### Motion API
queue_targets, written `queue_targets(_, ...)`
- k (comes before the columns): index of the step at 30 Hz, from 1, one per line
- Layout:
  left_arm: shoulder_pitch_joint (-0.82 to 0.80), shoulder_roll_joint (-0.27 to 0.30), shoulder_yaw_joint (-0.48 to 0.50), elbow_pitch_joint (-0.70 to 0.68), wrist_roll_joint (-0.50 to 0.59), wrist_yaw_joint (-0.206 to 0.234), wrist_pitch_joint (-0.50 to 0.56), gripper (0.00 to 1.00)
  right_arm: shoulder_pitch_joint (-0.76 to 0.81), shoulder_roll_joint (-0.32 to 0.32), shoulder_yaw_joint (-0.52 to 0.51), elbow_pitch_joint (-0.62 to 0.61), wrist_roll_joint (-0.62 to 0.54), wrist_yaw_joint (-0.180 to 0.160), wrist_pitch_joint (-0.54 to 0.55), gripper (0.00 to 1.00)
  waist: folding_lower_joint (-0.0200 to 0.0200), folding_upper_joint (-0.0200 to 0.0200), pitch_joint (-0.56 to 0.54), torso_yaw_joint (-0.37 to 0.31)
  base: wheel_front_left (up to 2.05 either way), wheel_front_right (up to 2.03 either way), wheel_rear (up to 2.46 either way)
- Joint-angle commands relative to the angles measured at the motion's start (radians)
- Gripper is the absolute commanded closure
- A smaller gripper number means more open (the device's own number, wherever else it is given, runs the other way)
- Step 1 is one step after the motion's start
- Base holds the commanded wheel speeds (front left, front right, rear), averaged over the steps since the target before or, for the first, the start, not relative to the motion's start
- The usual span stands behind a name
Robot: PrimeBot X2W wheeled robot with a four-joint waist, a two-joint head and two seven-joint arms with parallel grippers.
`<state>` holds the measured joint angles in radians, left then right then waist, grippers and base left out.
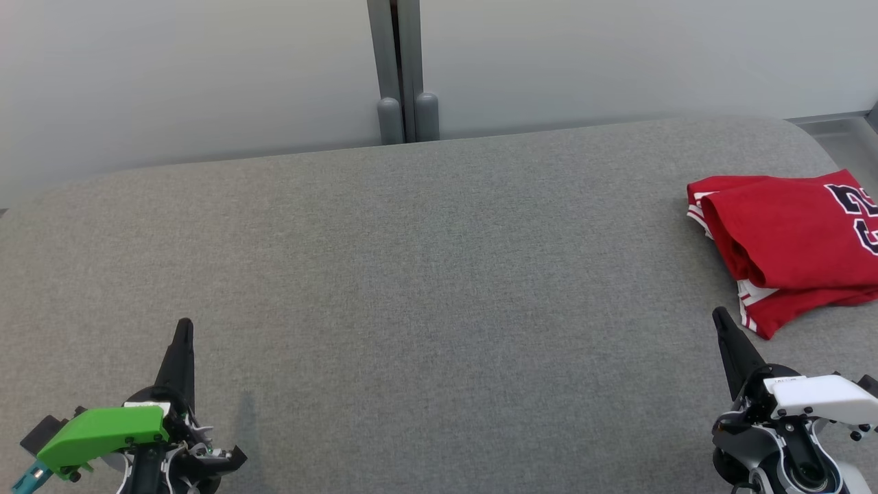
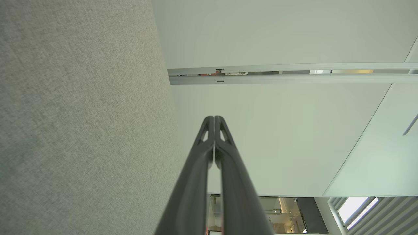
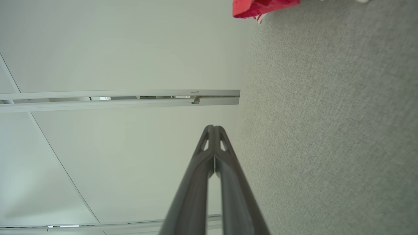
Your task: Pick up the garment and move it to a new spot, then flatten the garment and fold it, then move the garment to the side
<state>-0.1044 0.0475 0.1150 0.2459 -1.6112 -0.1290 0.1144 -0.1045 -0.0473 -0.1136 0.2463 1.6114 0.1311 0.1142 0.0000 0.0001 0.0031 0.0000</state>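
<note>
The garment (image 1: 789, 240), a red T-shirt with striped trim and navy lettering, lies folded at the right edge of the grey table (image 1: 425, 274). A corner of it (image 3: 261, 7) shows at the top of the right wrist view. My right gripper (image 1: 719, 317) is shut and empty, its tip just left of and slightly above the garment's lower corner, not touching it. In its own view the right gripper (image 3: 214, 128) has fingertips pressed together. My left gripper (image 1: 184, 324) sits at the lower left, far from the garment, shut with nothing held. The left wrist view also shows this gripper (image 2: 214, 118) closed.
A pale wall stands behind the table, with a grey vertical post (image 1: 401, 68) at its middle. The table's far right corner is rounded, with a grey ledge (image 1: 844, 134) beyond it. Bare grey cloth stretches between the two grippers.
</note>
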Motion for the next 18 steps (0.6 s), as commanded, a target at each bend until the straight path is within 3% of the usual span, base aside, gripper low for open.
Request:
queue_targets(1, -0.010, 0.005, 0.002, -0.002, -0.002, -0.004, 0.004, 1.00, -0.008, -0.006, -0.002, -0.004, 0.003, -0.001, 0.003, 1.00, 0.0000, -0.0001, 0.000, 0.000, 0.00, 0.00, 0.00)
queue_targets(18, -0.010, 0.005, 0.002, -0.002, -0.002, -0.004, 0.004, 1.00, -0.008, -0.006, -0.002, -0.004, 0.003, -0.001, 0.003, 1.00, 0.0000, -0.0001, 0.000, 0.000, 0.00, 0.00, 0.00)
